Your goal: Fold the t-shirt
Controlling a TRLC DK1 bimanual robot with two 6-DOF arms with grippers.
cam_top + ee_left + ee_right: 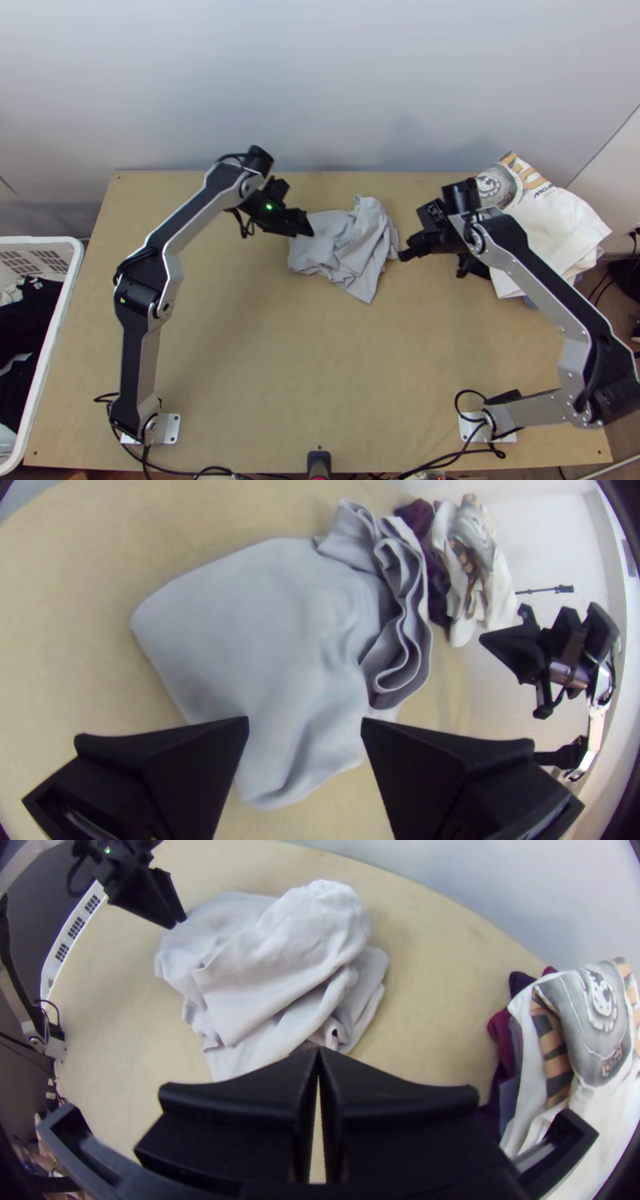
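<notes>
- One t-shirt (340, 248) lies bunched on the table (264, 360), heaped toward the right arm's side, flatter toward the left; its longer direction runs roughly between the two arms.
- Right gripper (319, 1050) has its fingertips together just beside the heaped edge – I cannot tell if they touch it or pinch a little cloth.
- Left gripper (305, 721), farther from the near table edge, holds its fingers apart above the flatter part – so it seems better placed to grip first, then spread the cloth before folding.
</notes>
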